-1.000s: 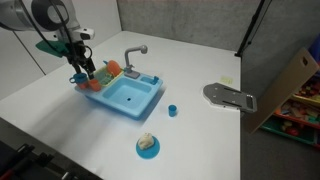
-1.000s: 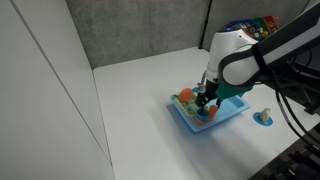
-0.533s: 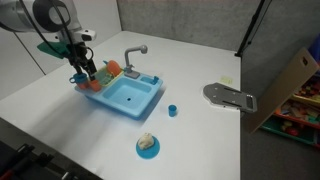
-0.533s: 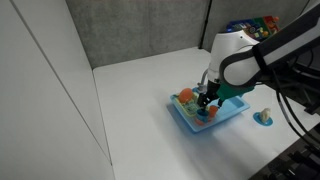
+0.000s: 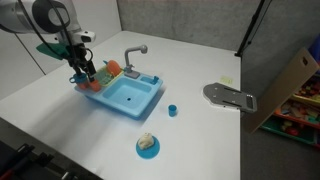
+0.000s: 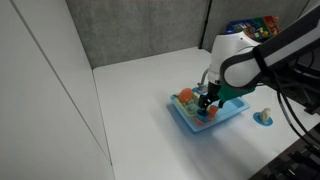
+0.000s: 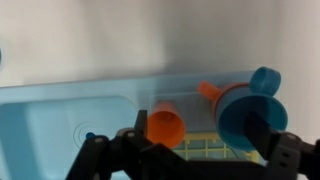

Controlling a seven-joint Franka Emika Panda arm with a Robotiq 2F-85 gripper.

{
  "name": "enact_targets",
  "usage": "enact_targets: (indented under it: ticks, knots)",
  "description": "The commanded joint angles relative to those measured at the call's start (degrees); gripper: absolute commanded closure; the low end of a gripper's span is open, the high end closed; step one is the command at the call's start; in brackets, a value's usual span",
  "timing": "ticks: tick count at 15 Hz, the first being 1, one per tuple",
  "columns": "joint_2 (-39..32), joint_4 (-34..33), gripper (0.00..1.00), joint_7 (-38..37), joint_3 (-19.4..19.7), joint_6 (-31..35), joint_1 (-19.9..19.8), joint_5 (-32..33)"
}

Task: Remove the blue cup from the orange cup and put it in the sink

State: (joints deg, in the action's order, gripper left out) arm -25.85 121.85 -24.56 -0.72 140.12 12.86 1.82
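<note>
Your arm (image 6: 238, 52) is white: fat, rounded, glossy shells, with darker bands where the segments meet. In an exterior view there's a round grey joint cap (image 5: 50, 12) with a dark ring around it. Black cables (image 6: 288, 95) run off the arm in loose loops. A teal-green part (image 5: 48, 45) sits just above the wrist end. Your gripper (image 7: 190, 152) is matt black all over, with boxy links and angular fingers. Screws and markings are too blurred to make out.
</note>
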Motion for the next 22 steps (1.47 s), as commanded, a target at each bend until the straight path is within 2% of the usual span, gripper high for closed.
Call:
enact_targets:
  ticks: [1,3,8,9,10,13,15,19,22]
  knots:
    - [0.4,0.3,0.11,-0.3,0.1,-0.7,0.4,0.4]
    - [0.1,0.2,0.14,-0.3,0.0,-0.8,0.6,0.4]
    - [-0.9,-0.2,0.08,0.0,-0.6,-0.8,1.3,0.2]
    - [-1.1,-0.3,0.12,0.0,-0.7,-0.8,1.5,0.2]
    - [-1.2,-0.3,0.31,-0.1,-0.8,-0.8,1.8,0.3]
    - [-1.2,-0.3,0.46,-0.2,-0.8,-0.8,2.2,0.3]
    - [-1.0,-0.2,0.65,-0.1,-0.7,-0.8,2.2,0.1]
    - [-0.6,-0.1,0.95,-0.1,-0.4,-0.8,2.0,0.2]
    - [0.4,-0.1,0.99,-0.3,-0.2,-1.0,2.1,0.5]
